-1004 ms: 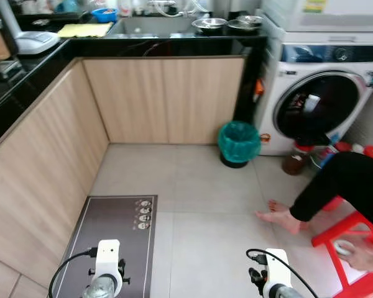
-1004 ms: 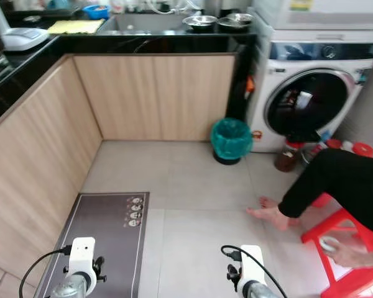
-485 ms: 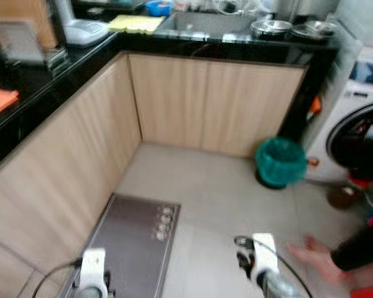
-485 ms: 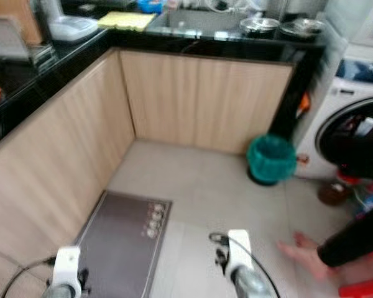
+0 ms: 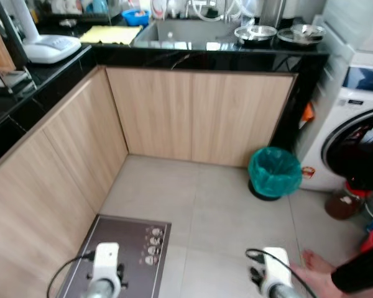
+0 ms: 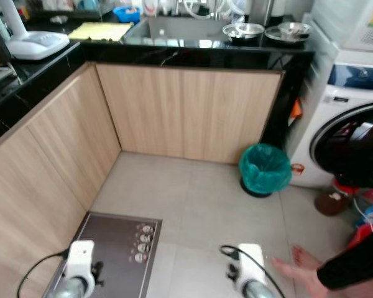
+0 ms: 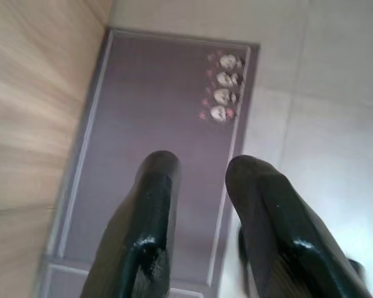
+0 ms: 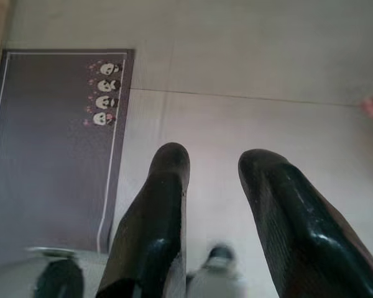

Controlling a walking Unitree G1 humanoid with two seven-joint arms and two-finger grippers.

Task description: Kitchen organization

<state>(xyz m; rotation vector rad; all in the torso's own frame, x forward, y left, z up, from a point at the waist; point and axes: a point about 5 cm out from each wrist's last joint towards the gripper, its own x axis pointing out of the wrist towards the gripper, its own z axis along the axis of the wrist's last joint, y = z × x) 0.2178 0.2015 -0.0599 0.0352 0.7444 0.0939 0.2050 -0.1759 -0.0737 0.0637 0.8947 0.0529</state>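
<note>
A black L-shaped counter (image 5: 211,57) runs along the left and the far wall over light wood cabinets. On it I see a sink (image 5: 186,30), two metal bowls (image 5: 255,32), a yellow cloth (image 5: 112,34), a blue bowl (image 5: 135,15) and a white appliance (image 5: 46,46). Both arms hang low, their wrists at the bottom edge of the eye views. My left gripper (image 7: 202,164) is open and holds nothing, above a dark floor mat (image 7: 155,112). My right gripper (image 8: 216,158) is open too, over grey floor tiles beside the mat.
A bin with a green liner (image 5: 273,172) stands by the cabinet corner. A washing machine (image 5: 360,124) is at the right, with a brown jar (image 5: 343,203) before it. A person's bare foot (image 5: 320,264) and dark trouser leg rest on the floor at the lower right.
The whole picture has shifted and sharpened, so the camera has moved: the far counter and sink now sit more centred. Both arms still hang low.
</note>
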